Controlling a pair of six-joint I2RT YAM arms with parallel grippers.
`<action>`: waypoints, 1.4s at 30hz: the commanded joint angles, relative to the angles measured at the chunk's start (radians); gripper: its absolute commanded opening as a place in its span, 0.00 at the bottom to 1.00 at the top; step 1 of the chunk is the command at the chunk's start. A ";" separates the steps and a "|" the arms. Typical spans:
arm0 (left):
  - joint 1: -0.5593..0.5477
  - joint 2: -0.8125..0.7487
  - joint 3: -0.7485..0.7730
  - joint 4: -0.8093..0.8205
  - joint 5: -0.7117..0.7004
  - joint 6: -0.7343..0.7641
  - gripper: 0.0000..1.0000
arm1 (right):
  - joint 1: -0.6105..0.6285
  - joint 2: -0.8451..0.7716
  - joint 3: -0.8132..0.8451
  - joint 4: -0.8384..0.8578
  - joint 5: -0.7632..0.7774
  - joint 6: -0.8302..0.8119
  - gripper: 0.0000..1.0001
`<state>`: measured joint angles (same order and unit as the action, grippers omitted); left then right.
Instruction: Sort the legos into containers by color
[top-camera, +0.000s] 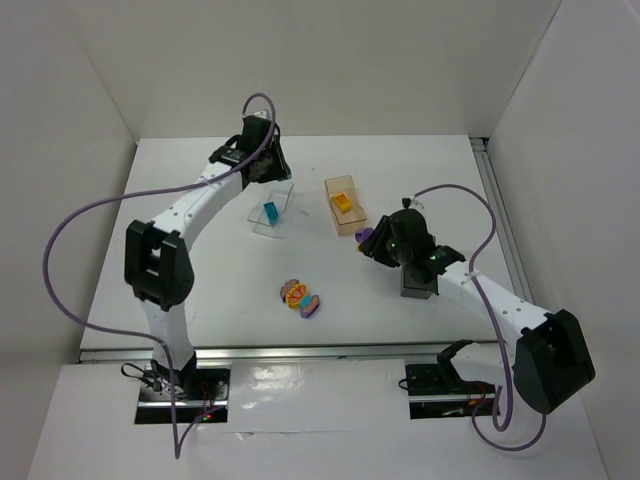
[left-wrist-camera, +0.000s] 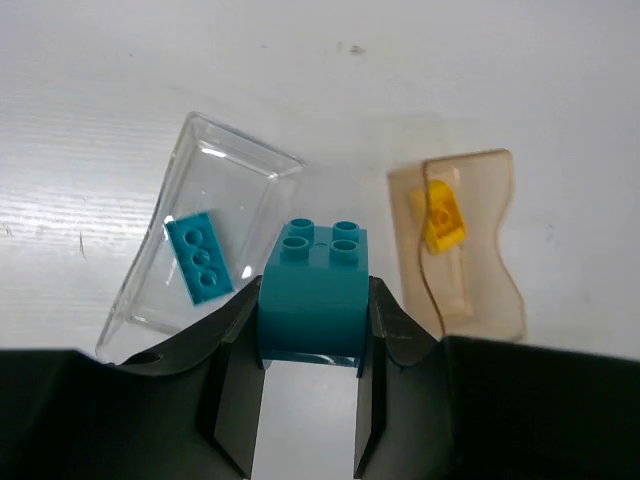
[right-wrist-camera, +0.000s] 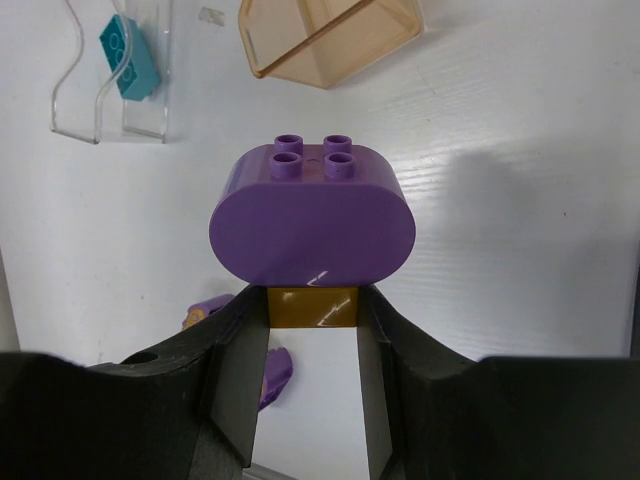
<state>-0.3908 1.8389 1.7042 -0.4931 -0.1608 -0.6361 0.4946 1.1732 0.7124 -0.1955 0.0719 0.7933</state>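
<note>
The right tool (right-wrist-camera: 312, 320) is clamped on a purple-topped stack (right-wrist-camera: 312, 215), right of the clear tray (left-wrist-camera: 240, 190). The left tool (left-wrist-camera: 314, 335) is clenched on a teal brick (left-wrist-camera: 312, 285) over that tray's edge — 1 flat teal brick (left-wrist-camera: 200, 257) lies inside. Released now, the held brick could be bounced out off the rim — the overlap looks slight.

Clear tray (top-camera: 285, 195) mid-table, one flat teal brick (left-wrist-camera: 200, 257) lying inside. Tan box (top-camera: 350, 222) just beside it holds a yellow-orange brick (top-camera: 343, 203). Dark grey box (top-camera: 420, 285) sits nearer, right side, largely hidden. Chunky teal brick (left-wrist-camera: 312, 285), studs up, clamped in the left gripper (left-wrist-camera: 312, 310) by the tray. Purple oval brick (right-wrist-camera: 312, 215) on an ochre block (right-wrist-camera: 312, 305) — pinched in the right gripper (right-wrist-camera: 312, 318). Loose purple and orange pieces (top-camera: 302, 297) lie clustered on the table — well apart from all boxes.
</note>
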 joint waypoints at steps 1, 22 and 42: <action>0.010 0.152 0.104 -0.139 -0.057 0.033 0.00 | -0.005 -0.033 0.019 -0.034 0.022 -0.016 0.16; -0.026 0.030 0.074 -0.144 0.138 0.102 0.85 | -0.014 -0.046 0.047 -0.047 -0.072 -0.147 0.16; -0.155 0.074 -0.143 0.185 0.971 0.138 1.00 | -0.005 -0.119 0.038 -0.058 -0.156 -0.270 0.16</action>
<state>-0.5312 1.9282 1.5703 -0.3645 0.7380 -0.5274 0.4862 1.0752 0.7128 -0.2623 -0.0696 0.5327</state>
